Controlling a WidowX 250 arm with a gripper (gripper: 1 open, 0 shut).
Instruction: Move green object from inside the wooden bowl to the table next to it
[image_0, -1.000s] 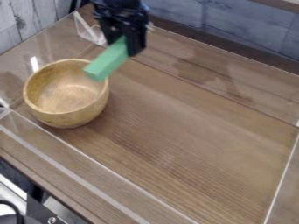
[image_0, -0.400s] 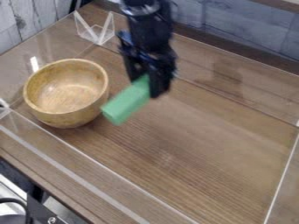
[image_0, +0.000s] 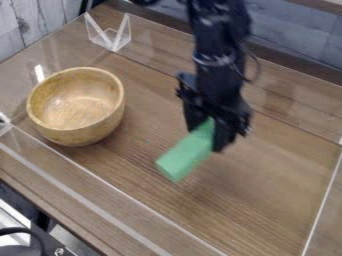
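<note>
The green object, a flat bright-green block, hangs tilted from my gripper, which is shut on its upper end. Its lower end sits close to the table; I cannot tell whether it touches. The black gripper points down, well to the right of the wooden bowl. That round tan bowl stands at the left with nothing inside it.
A low clear acrylic wall runs around the tabletop, close along the front and right edges. A small clear stand sits at the back left, behind the bowl.
My gripper carried the green block from above the bowl's right rim to the right and downward, over the middle of the table. The bowl stayed put.
</note>
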